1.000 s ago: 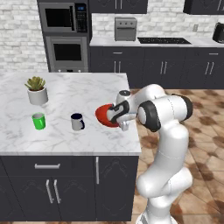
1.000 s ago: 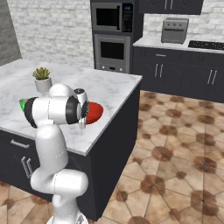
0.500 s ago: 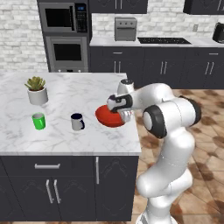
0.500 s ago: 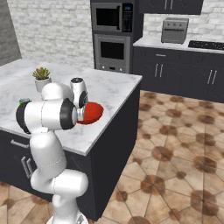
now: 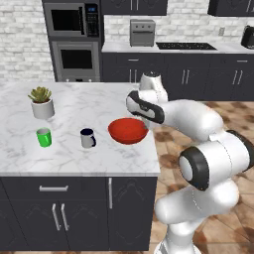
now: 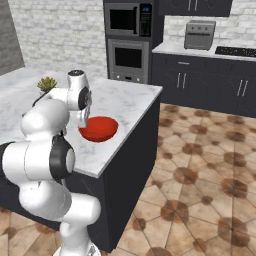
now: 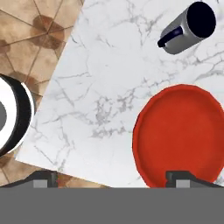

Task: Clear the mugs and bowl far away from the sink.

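From my seat at the controls, the gripper (image 7: 111, 177) hangs above the marble island (image 5: 74, 149) with its jaws spread wide and nothing between them; in the hand view one fingertip (image 7: 186, 176) sits over the near rim of the red bowl (image 7: 179, 135) and the other over the floor tiles past the island's edge. The bowl (image 5: 128, 130) rests upright on the counter near the island's right edge, just under the wrist, and I see no contact with it. In the right base view the same bowl (image 6: 98, 128) lies just beyond the arm's forearm.

Just left of the bowl stands the grey-white mug with the navy inside (image 5: 88, 138), handle turned toward the bowl, close to it but apart. Further left is the green mug (image 5: 44, 137), upright and well apart from the bowl. Behind that, toward the back of the island, sits the white pot with a plant (image 5: 42, 102). Past the island I see the wall oven (image 5: 75, 58) and the dark cabinets (image 5: 198, 74).
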